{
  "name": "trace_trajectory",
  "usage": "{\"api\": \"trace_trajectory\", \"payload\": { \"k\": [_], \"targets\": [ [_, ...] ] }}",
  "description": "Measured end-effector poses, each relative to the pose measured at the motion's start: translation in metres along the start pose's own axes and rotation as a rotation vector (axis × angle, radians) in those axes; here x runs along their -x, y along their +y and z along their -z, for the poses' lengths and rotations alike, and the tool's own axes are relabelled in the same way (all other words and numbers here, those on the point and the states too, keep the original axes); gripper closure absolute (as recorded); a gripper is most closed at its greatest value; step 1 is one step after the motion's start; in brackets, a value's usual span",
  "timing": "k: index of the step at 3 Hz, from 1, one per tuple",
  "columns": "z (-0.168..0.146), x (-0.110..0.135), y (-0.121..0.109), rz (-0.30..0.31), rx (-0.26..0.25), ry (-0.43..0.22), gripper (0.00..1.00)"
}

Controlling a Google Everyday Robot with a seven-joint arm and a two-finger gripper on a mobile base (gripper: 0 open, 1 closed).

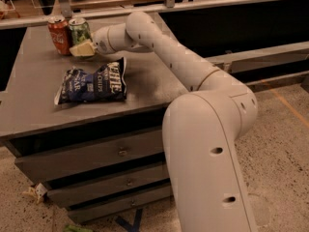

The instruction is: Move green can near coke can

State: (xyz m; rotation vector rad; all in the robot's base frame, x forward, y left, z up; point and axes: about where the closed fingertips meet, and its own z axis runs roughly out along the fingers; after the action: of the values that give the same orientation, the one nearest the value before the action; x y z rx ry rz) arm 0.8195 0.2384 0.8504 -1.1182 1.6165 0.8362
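The green can (78,30) stands upright at the back left of the grey table (43,105), right beside the coke can (59,29), which is on its left and nearly touching it. My gripper (82,48) reaches in from the right and sits at the lower front of the green can, hiding its base. The arm (159,42) stretches across the back of the table.
A dark blue chip bag (94,83) lies flat in the middle of the table, in front of the cans. Drawers (96,153) run below the table top. A rail and a dark wall (231,18) stand behind the table. The speckled floor (285,144) is to the right.
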Motion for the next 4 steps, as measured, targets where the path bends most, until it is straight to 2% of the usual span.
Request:
{"api": "trace_trajectory", "payload": {
  "k": [1,2,3,4],
  "targets": [
    [0.0,0.0,0.0,0.0,0.0,0.0,0.0],
    [0.007,-0.004,-0.006,-0.014,-0.008,0.005,0.0],
    [0.034,-0.014,-0.024,-0.032,-0.06,0.024,0.0],
    [0.078,-0.026,-0.052,-0.048,-0.153,0.05,0.0]
  ]
}}
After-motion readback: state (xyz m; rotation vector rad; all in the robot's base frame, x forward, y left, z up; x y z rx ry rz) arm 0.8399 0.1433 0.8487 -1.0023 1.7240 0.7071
